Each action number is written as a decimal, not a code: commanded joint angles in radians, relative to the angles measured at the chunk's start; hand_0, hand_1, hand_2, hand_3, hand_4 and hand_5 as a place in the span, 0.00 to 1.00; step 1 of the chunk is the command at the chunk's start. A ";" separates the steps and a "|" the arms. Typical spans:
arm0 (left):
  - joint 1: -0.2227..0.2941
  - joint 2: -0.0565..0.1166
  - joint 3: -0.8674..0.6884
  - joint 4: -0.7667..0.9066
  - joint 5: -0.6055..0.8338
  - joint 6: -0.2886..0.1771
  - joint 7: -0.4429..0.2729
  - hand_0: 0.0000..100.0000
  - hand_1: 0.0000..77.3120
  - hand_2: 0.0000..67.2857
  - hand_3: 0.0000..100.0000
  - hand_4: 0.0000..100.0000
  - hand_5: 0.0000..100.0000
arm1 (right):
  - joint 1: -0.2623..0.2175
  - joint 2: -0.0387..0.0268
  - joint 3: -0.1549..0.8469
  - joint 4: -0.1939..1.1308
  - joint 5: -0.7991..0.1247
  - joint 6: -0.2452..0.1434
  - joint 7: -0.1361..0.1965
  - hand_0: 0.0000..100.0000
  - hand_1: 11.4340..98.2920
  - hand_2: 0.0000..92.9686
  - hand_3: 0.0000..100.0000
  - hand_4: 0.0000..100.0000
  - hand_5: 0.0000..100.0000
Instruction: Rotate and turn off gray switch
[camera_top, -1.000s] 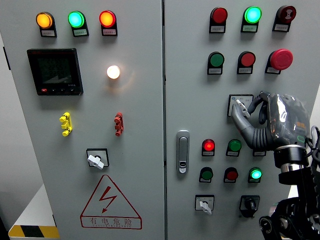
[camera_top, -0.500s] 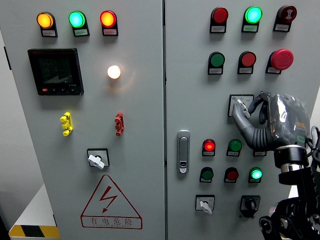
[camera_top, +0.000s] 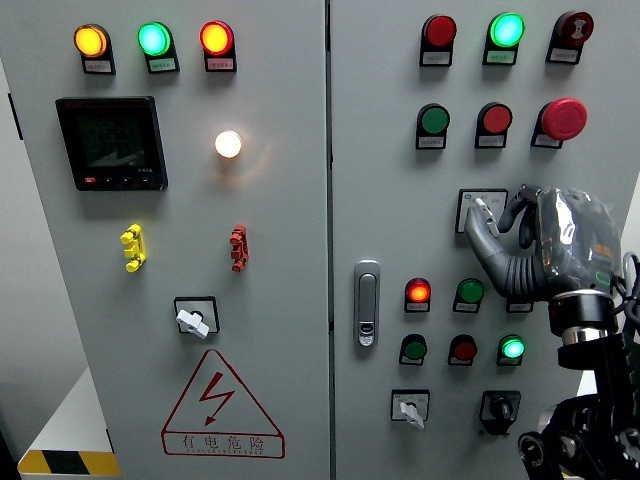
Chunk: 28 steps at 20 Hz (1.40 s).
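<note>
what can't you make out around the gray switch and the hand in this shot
- Gray switch, head view: plate partly covered by the right hand, but the knob's slanted position is readable.
- Button below the hand: hidden by the fingers.
- Small labels under the lamps, e.g.: too small to read.
- Left hand: out of view.

An industrial electrical room: a grey control cabinet (camera_top: 280, 330) with indicator lamps (camera_top: 155, 39) and a high-voltage warning sign (camera_top: 221, 405)

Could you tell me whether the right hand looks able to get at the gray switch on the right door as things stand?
Probably yes: the right hand is already at the gray switch, fingers curled around its knob, with nothing between them.
</note>
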<state>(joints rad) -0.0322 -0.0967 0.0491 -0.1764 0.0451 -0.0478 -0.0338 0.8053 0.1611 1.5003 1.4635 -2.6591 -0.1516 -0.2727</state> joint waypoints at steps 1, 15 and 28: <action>0.000 0.000 0.000 0.000 -0.001 0.000 0.000 0.00 0.00 0.16 0.21 0.13 0.13 | 0.000 0.0000 -0.002 -0.002 0.007 -0.016 -0.008 0.54 0.26 0.81 1.00 0.84 0.96; 0.000 0.000 0.000 0.000 0.001 -0.001 0.000 0.00 0.00 0.16 0.21 0.13 0.13 | 0.000 0.0000 -0.011 -0.002 0.051 -0.036 -0.053 0.55 0.26 0.78 1.00 0.84 0.96; 0.000 0.000 0.000 0.000 -0.001 0.000 0.000 0.00 0.00 0.16 0.21 0.13 0.13 | -0.005 0.0000 -0.049 0.003 0.048 -0.036 -0.051 0.55 0.28 0.81 1.00 0.84 0.96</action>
<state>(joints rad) -0.0322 -0.0967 0.0491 -0.1764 0.0454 -0.0476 -0.0338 0.8015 0.1610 1.4574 1.4667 -2.6108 -0.1881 -0.3243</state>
